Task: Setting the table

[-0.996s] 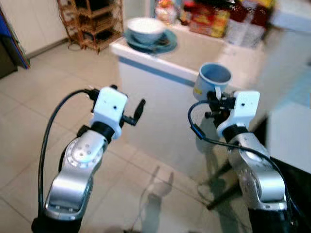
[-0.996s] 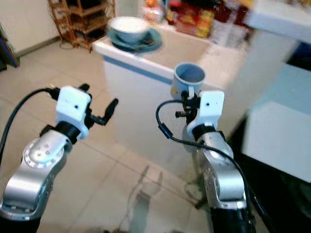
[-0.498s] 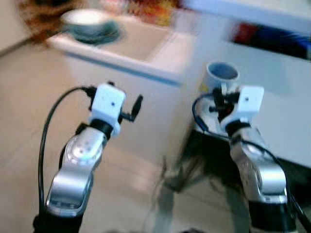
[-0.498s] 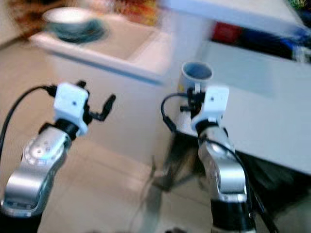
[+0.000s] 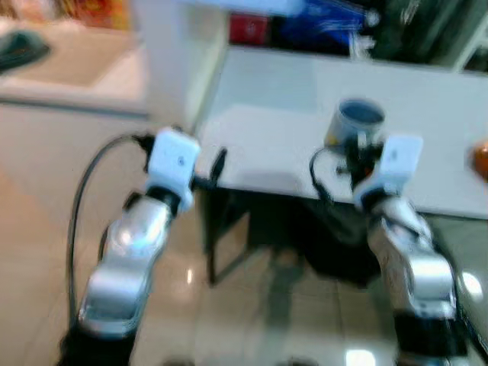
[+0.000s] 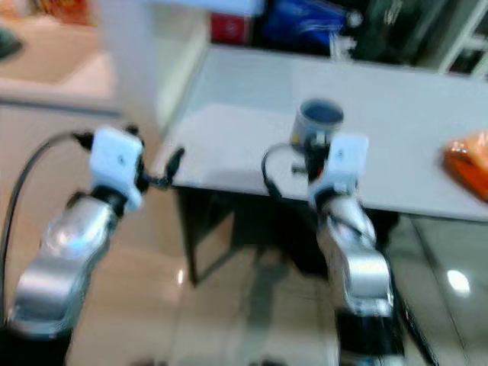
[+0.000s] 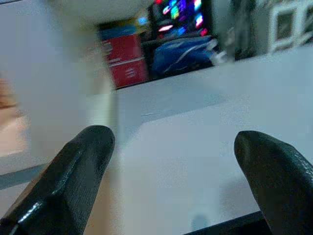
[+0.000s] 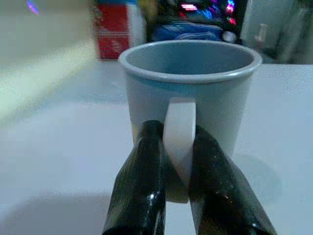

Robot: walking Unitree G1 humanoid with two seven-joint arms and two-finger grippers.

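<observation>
A light blue mug (image 5: 355,124) (image 8: 190,93) with a white handle is held upright by my right gripper (image 8: 179,191), whose two black fingers (image 8: 139,186) are shut on the handle. The mug hangs over the near part of a white table (image 5: 290,107). My left gripper (image 7: 171,161) is open with nothing between its fingertips; it is out in front of the table's left corner (image 5: 217,164). The eye views are blurred.
An orange object (image 6: 469,164) lies at the table's right end. A beige counter (image 5: 61,69) stands to the left with a white post (image 5: 179,46) beside it. Red and blue boxes (image 5: 305,27) sit behind the table. Glossy tiled floor (image 5: 252,305) is below.
The whole view has swung to the right: the counter with the bowl slid off to the left and the white table came to the front. The mug stays in my right gripper.
</observation>
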